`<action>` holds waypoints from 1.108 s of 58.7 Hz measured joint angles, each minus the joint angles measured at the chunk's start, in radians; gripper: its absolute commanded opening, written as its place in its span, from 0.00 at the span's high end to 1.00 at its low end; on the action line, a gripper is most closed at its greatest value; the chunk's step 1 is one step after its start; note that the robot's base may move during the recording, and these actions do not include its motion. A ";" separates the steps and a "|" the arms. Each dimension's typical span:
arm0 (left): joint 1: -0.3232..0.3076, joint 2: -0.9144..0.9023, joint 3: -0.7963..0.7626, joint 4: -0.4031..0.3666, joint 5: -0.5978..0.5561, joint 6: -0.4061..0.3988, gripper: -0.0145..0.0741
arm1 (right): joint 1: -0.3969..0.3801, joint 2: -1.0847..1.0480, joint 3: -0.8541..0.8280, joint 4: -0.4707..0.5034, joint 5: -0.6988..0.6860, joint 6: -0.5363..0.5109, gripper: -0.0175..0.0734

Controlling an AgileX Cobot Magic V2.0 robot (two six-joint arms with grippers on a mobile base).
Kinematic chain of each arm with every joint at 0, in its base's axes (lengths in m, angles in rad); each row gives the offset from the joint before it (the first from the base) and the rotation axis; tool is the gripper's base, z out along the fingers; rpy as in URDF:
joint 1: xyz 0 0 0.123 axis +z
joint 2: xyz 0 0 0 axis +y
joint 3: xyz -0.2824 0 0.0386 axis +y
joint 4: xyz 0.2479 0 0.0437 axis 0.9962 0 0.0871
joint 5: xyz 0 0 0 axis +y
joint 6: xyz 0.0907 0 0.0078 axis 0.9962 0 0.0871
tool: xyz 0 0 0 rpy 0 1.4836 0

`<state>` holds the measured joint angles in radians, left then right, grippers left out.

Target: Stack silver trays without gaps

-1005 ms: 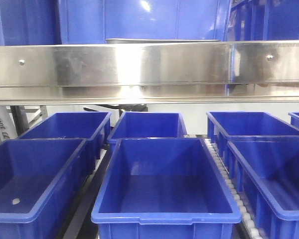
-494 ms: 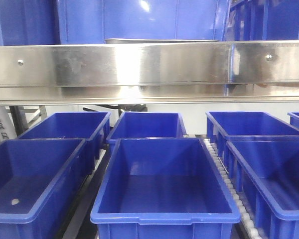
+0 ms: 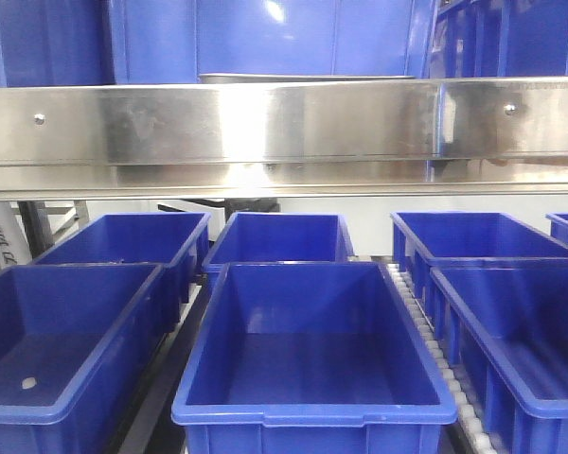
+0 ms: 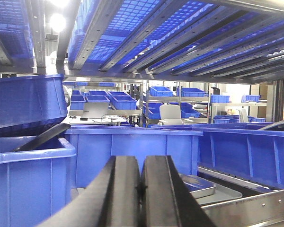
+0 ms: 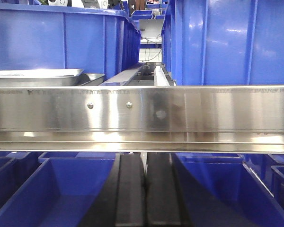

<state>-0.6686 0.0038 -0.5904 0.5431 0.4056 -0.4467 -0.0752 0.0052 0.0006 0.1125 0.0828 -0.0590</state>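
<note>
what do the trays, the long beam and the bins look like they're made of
Silver trays: likely stainless steel, with a bright, mirror-like sheen and thin rolled rims. Long beam: brushed sheet metal, probably steel, with glare streaks and rivets. Blue bins: apparently moulded plastic, uniformly coloured with a soft gloss.

Trays [image 4: 199, 187]: shiny steel just past my left gripper's tips, smooth, thin bright rims; seen again [image 5: 35, 74] up left of my right gripper.
Beam [image 3: 284, 123]: brushed steel straight ahead of my right gripper [image 5: 144, 189], glossy with streaked glare and small round rivets.
Bins [image 3: 312, 340]: blue plastic below and around both tools, smooth, lightly glossy.
Left gripper [image 4: 141, 189]: fingers black, matt, smooth-faced.
Right gripper: fingers black, matt.
</note>
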 measured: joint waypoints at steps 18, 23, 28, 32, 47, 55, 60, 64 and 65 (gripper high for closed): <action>0.000 0.000 0.000 0.000 0.000 0.000 0.84 | 0.000 0.000 0.000 0.000 0.000 0.000 0.88; 0.000 0.000 0.000 0.000 0.000 0.000 0.84 | 0.000 0.000 0.000 0.000 0.000 0.000 0.88; 0.000 0.000 0.000 0.000 0.000 0.000 0.84 | 0.000 0.000 0.000 0.000 0.000 0.000 0.88; 0.000 0.000 0.000 0.000 0.000 0.000 0.84 | 0.000 0.000 0.000 0.000 0.000 0.000 0.88; 0.016 0.000 0.000 -0.025 0.000 0.000 0.84 | 0.000 0.000 0.000 0.000 0.000 0.000 0.88; 0.119 0.000 0.025 -0.068 -0.009 0.009 0.84 | 0.000 0.000 0.000 0.000 0.000 0.000 0.88; 0.225 0.000 0.075 -0.143 -0.034 0.078 0.84 | 0.000 0.000 0.000 0.000 0.000 0.001 0.88; 0.307 0.000 0.128 -0.230 -0.072 0.161 0.84 | 0.000 0.000 0.000 0.000 0.000 0.001 0.88; 0.323 0.000 0.140 -0.248 -0.082 0.185 0.84 | 0.000 0.000 0.000 0.000 0.000 0.001 0.88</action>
<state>-0.3458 0.0038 -0.4503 0.2947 0.3233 -0.2616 -0.0752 0.0052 0.0006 0.1125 0.0828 -0.0582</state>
